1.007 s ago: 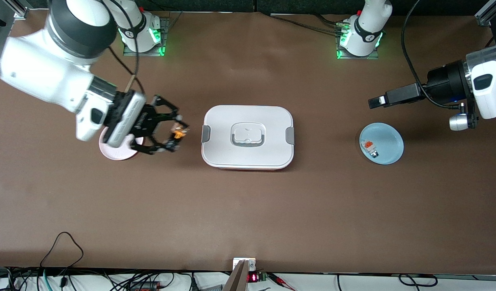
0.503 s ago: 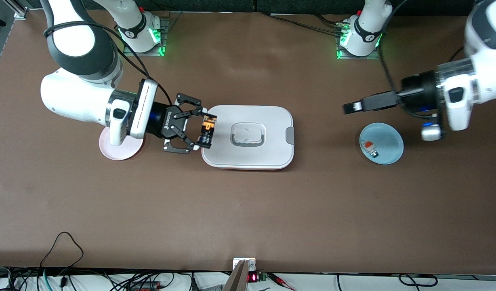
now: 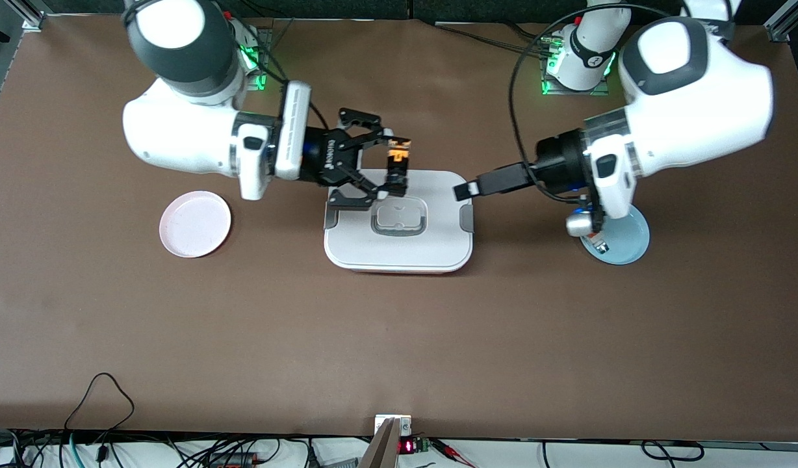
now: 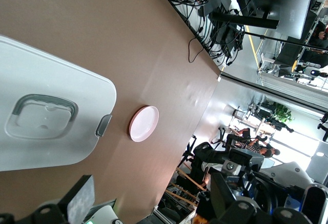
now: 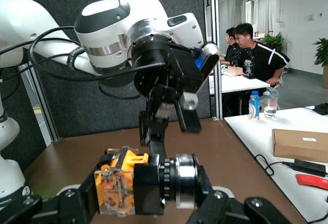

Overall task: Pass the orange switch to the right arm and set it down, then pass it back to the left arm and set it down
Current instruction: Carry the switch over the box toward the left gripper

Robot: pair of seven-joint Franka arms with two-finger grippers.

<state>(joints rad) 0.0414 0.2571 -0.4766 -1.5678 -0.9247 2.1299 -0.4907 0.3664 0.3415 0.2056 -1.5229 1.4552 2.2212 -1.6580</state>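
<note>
The right gripper (image 3: 394, 164) is hovering over the white lidded box (image 3: 399, 240), above the box's edge farther from the front camera, and it is pinching the orange switch (image 3: 397, 168) between its fingertips, jaws about three-quarters open around it. In the right wrist view the switch (image 5: 146, 185) is sitting crosswise between the pads, orange markings at one end, dark cylindrical end at the other. The left gripper (image 3: 469, 188) is reaching in from the left arm's end of the table, level and pointing at the switch, poised over the box's grey side latch (image 3: 466, 218). Its jaws are standing fully apart and holding nothing. A clear gap is showing between the two grippers. The pink plate (image 3: 195, 223) is lying bare toward the right arm's end. The blue plate (image 3: 630, 244) is sitting partly under the left arm's wrist.
</note>
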